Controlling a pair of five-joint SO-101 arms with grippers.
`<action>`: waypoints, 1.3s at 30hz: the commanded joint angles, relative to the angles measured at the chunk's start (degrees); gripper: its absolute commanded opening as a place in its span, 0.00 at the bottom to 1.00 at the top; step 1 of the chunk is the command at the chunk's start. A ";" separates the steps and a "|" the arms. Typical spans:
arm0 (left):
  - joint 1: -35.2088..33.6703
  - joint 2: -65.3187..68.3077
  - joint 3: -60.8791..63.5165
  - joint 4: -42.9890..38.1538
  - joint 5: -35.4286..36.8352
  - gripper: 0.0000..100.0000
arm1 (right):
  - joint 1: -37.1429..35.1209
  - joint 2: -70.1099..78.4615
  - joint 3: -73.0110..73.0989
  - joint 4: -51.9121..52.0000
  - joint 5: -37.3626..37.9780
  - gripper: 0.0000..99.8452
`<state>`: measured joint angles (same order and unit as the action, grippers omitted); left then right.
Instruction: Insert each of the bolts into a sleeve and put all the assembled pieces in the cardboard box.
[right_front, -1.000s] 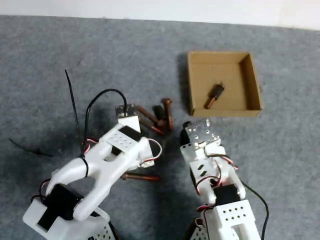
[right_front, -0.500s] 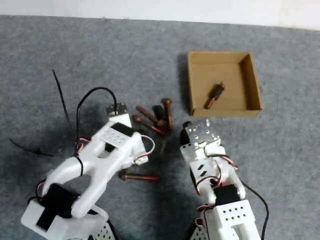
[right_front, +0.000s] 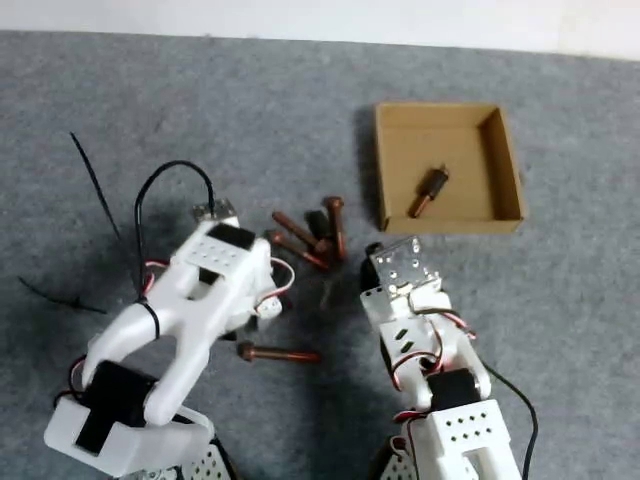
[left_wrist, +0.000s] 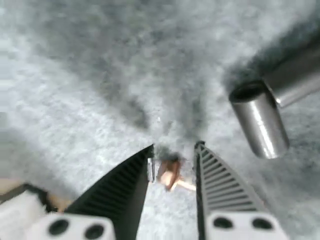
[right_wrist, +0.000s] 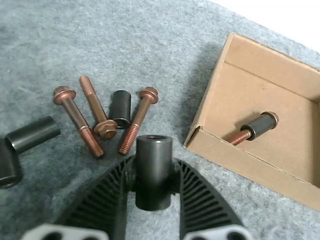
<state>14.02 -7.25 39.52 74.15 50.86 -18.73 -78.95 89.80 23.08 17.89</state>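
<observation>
- Firstly, the right pincer (right_wrist: 153, 166) is clenched on a black sleeve (right_wrist: 154, 175). The sleeve stands upright in its grasp, with the bored end clear of the pincer.
- Just ahead of that pincer and to its left lies a bolt cluster (right_wrist: 106, 129) on the grey carpet (right_front: 300, 100). It is three copper-coloured bolts close together, heads not all the same way.
- A short dark sleeve (right_wrist: 120, 107) lies among them, between two of the bolts and just beside the head of the middle one.
- The cardboard box (right_front: 508, 165) sits ahead of the right pincer and to its right, near but apart from it.
- In the box lies one assembled piece (right_front: 430, 190), a bolt through a dark sleeve. It lies at a slant on the floor, its threaded end close to the near wall.
- The left pincer (left_wrist: 175, 147) is well to the left of the right one, low over the carpet. It is partly open and grasping nothing.
- A small copper-coloured piece (left_wrist: 169, 174) shows at the left pincer's tip, too blurred to identify.
- Another sleeve (left_wrist: 260, 120) lies on its side on the carpet, near the left pincer and ahead of it, its open end showing.
- A lone bolt (right_front: 280, 352) lies flat behind the left pincer, beside the left arm (right_front: 200, 290) and well apart from the cluster.
</observation>
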 joint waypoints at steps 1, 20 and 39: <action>-0.48 -1.45 -6.02 4.48 -2.99 0.13 | 0.66 -1.01 -0.84 -1.63 0.70 0.00; 14.73 -0.84 0.57 13.71 -13.10 0.13 | 0.66 -1.01 -0.84 -1.63 0.70 0.00; 9.45 -0.75 4.00 -3.43 -13.19 0.13 | 0.66 -1.01 -0.84 -1.63 0.70 0.00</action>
<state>26.77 -7.16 43.56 73.98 38.20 -18.73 -78.95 89.80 23.08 17.89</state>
